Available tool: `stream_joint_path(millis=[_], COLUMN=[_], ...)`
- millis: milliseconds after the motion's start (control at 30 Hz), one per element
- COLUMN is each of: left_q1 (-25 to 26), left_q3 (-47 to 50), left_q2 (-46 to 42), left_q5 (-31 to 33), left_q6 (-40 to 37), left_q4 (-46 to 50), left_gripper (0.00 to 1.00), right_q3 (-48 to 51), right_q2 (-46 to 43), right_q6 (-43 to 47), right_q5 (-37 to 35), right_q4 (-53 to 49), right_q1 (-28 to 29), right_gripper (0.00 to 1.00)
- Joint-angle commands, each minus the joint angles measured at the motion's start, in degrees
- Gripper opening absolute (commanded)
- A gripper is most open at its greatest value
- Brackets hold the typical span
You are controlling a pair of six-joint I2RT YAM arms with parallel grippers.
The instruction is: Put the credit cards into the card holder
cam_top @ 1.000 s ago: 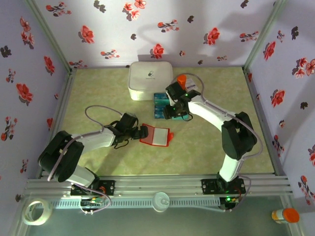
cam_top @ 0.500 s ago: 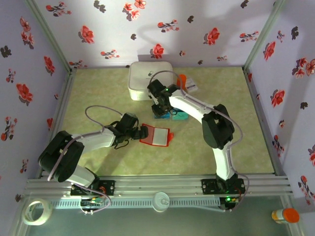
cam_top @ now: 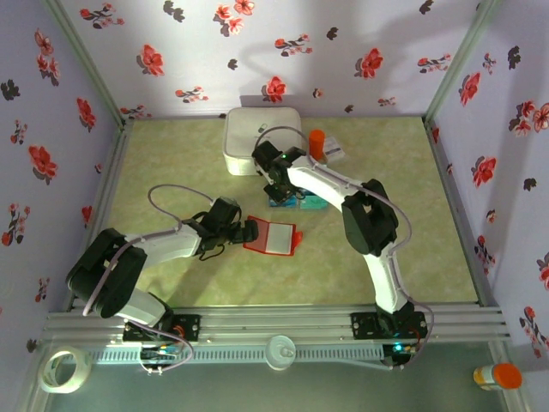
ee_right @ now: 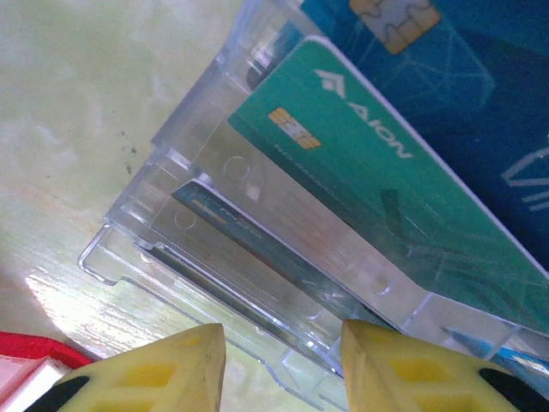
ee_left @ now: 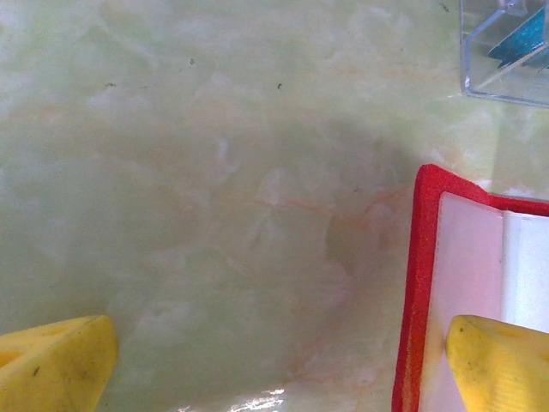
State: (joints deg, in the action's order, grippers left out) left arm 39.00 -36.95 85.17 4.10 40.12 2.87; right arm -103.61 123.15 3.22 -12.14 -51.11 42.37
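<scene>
Teal cards in tray

Teal credit cards (ee_right: 386, 197) lie in a clear tray (ee_right: 197, 232) just before the white box (cam_top: 262, 137), right tool (ee_right: 283, 365) over them, fingers apart. Farther from the box, the red card holder (cam_top: 274, 238) lies open at the released left tool (ee_left: 274, 369)

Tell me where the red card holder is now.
In the top view the card holder lies open near the middle of the table, next to the left gripper and on the near side of the credit cards.
</scene>
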Motion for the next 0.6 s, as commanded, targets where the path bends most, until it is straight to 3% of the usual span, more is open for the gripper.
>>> stream_joint_path(millis=[0, 333, 567], left_q1=[0.11, 0.11, 0.11], left_q3=[1.9, 2.06, 2.14], left_q2=[1.33, 1.31, 1.26], left_q5=[0.45, 0.42, 0.46], left_q6=[0.07, 0.35, 0.5], left_q4=[0.38, 0.34, 0.2], left_gripper=[1.0, 1.0, 1.0], right_q3=[-1.36, -1.92, -0.09], right_q2=[1.6, 3.21, 2.45], right_q6=[1.61, 2.36, 3.02], right_q5=[-1.8, -2.19, -3.08], right_q4=[-0.92, -1.16, -1.09], right_q1=[0.92, 1.05, 1.05], right_gripper=[0.4, 0.39, 0.28])
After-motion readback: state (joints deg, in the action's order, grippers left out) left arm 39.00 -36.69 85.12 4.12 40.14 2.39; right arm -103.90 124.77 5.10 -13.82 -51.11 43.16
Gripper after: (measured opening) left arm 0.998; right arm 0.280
